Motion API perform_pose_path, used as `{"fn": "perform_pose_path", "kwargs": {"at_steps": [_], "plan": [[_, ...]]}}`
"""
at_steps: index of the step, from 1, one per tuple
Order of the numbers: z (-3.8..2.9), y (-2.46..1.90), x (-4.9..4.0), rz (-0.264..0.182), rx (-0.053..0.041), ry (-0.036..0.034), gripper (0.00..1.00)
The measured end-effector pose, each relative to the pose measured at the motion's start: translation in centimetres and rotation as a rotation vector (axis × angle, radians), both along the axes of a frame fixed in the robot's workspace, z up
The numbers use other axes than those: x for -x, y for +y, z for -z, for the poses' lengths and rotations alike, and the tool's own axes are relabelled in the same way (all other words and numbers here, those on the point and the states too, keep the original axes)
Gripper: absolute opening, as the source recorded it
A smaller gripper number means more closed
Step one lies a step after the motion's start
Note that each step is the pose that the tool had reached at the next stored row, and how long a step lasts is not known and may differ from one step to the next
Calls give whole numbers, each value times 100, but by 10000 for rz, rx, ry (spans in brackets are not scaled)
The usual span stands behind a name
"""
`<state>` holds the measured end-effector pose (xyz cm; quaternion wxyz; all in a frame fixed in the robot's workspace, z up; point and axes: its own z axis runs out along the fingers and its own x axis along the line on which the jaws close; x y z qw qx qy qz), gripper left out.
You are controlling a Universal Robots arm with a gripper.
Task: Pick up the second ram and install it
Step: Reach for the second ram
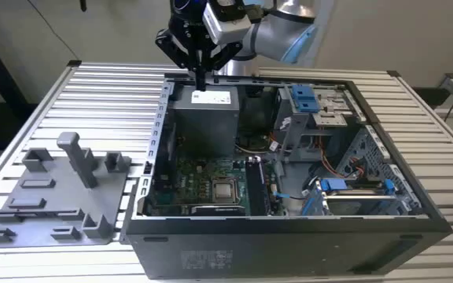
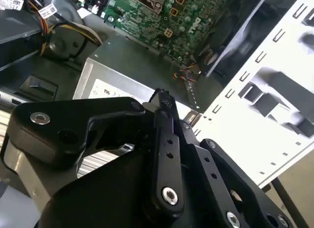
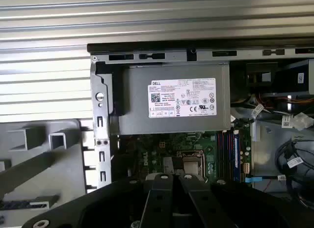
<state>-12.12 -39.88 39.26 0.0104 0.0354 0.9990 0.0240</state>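
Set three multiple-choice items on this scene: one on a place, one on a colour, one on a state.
1. The black robot hand hangs above: A the grey metal power supply box; B a keyboard; C a monitor.
2. The plastic drive-bay clips are: A red; B blue; C yellow.
3. The black metal computer case is: A shut; B wrapped; C open, its green motherboard exposed.
Key: 1A, the box lies right under the hand; 2B, they show blue in the exterior view; 3C, the motherboard shows from above.
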Motion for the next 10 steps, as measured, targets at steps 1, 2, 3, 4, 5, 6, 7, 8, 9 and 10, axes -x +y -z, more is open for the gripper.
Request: {"fn": "perform_pose_path", "kwargs": {"at_steps": [1, 2, 3, 4, 5, 6, 7, 8, 9, 10], "plan": [[0, 0, 0, 0, 0, 0, 11], [0, 0, 0, 0, 0, 1, 11], [0, 0, 0, 0, 0, 0, 11], [0, 0, 0, 0, 0, 0, 11], [0, 0, 0, 0, 0, 0, 11], [0, 0, 0, 0, 0, 0, 11], [0, 0, 0, 1, -1, 0, 11], [0, 0, 0, 0, 0, 0, 11], [0, 0, 0, 0, 0, 0, 11], [0, 0, 0, 0, 0, 1, 11]]}}
